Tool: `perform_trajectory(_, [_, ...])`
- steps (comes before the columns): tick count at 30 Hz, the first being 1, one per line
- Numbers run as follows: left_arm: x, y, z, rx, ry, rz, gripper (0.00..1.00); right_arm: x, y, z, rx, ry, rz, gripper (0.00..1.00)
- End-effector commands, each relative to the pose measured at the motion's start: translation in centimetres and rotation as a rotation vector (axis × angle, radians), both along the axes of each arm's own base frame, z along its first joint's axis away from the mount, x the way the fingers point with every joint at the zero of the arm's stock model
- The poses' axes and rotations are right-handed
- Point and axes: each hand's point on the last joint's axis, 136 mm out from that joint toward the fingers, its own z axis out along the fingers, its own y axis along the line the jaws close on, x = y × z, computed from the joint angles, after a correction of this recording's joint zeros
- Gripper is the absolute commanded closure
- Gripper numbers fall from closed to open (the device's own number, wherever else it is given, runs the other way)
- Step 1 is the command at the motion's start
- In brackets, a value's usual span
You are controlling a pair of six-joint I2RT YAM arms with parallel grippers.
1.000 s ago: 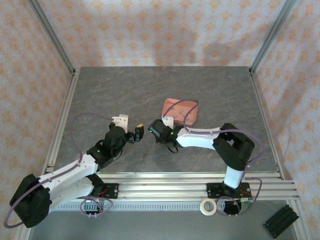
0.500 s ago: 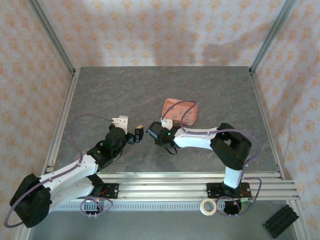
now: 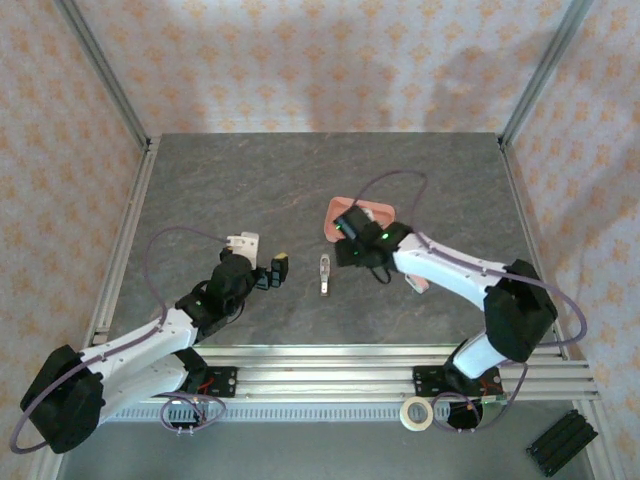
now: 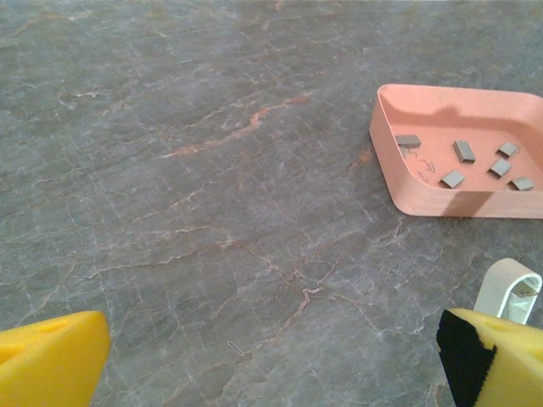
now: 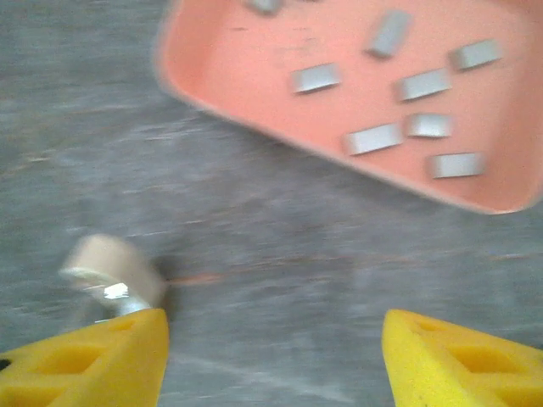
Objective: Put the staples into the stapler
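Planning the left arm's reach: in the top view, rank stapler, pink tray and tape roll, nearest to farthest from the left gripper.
1. stapler, just right of the left gripper.
2. pink tray, farther back and right.
3. tape roll, low right in the view.

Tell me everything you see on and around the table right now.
staples: several, grey, in the tray
tray: one, pink, right of the table's centre
stapler: one, whitish, on the table between the arms
table: one, grey stone
tape roll: one, white, by the right arm's base
black block: one, off the table, near right corner
left arm: white and black, jaws open
right arm: white and black, jaws open
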Motion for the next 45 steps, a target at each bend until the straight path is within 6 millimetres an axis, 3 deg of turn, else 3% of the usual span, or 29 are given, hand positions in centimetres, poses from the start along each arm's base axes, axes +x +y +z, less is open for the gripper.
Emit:
perform_trajectory(1, [0.3, -1.1, 0.9, -0.001, -0.015, -0.047, 0.0, -1.5, -4.8, -0.2, -0.169, 0.113, 0.175, 0.31])
perform_trajectory(5, [0.4, -1.7, 0.6, 0.003, 0.001, -0.076, 0.0, -1.8, -9.8, -1.1, -0.275, 0.187, 0.215, 0.28])
perform_trajectory(9, [0.5, -2.4, 0.4, 0.016, 0.014, -0.107, 0.0, -2.1, -14.3, -2.8, -0.314, 0.28, 0.12, 0.25])
perform_trajectory(12, [0.8, -2.8, 0.3, 0.022, 0.025, -0.124, 0.0, -2.4, -15.7, -4.1, -0.309, 0.323, 0.095, 0.25])
perform_trajectory(19, [1.1, -3.9, -0.1, 0.024, 0.052, -0.161, 0.0, -2.3, -14.2, -5.6, -0.246, 0.354, 0.184, 0.28])
perform_trajectory(24, [1.2, -4.3, -0.3, 0.014, 0.067, -0.169, 0.0, -1.7, -14.2, -6.5, -0.261, 0.375, 0.186, 0.35])
perform_trajectory(29, [1.2, -4.2, -0.1, 0.012, 0.063, -0.163, 0.0, -1.5, -13.9, -7.6, -0.258, 0.422, 0.193, 0.45])
perform_trajectory(33, [1.1, -4.0, 0.0, 0.02, 0.06, -0.161, 0.0, -1.3, -13.9, -7.8, -0.263, 0.432, 0.194, 0.6])
perform_trajectory(37, [1.1, -3.9, 0.1, 0.025, 0.057, -0.162, 0.0, -0.9, -13.5, -6.5, -0.244, 0.396, 0.196, 0.71])
perform_trajectory(41, [1.1, -4.2, 0.5, 0.012, 0.06, -0.17, 0.0, -0.3, -12.5, -3.8, -0.184, 0.292, 0.223, 0.77])
perform_trajectory(45, [1.0, -5.5, 1.4, -0.042, 0.072, -0.215, 0.0, -0.2, -9.1, -0.1, 0.004, 0.113, 0.329, 0.84])
